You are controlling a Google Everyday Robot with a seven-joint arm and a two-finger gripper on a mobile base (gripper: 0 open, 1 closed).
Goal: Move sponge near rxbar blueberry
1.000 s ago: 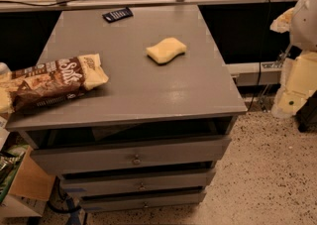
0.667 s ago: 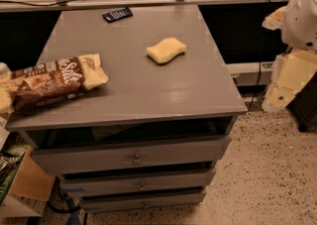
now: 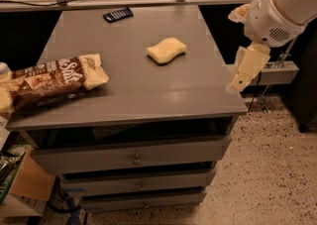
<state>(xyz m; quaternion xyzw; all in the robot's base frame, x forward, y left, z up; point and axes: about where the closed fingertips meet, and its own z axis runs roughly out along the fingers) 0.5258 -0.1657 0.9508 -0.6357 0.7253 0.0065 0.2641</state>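
**Fingers (image 3: 246, 68) hang off the side of the bench, sponge not picked up yet**

Cream fingers hang in the air just past the right edge of the bench (image 3: 148, 95), close to its front corner. I see nothing in them. They are apart.

Closest to the fingers, to their left and a little farther back, lies the sponge (image 3: 167, 50). It is flat on the bench and touches nothing. Much farther left of the fingers, at the other edge, lies a big brown snack bag (image 3: 54, 81). It is not part of the job.

Farthest from the fingers, at the back and to the left, lies the rxbar blueberry (image 3: 118, 14). It is flat and dark, and well apart from the sponge.

I think the step now is to reach for the sponge. To do it well, the fingers should go straight across first, as they are already well above the bench top. Then they should come down from above, one finger on each side of the sponge's thin middle. A soft squeeze should do, as the sponge looks squashy. After that, lift it clear, carry it back and left, and set it just beside the bar, not on top.
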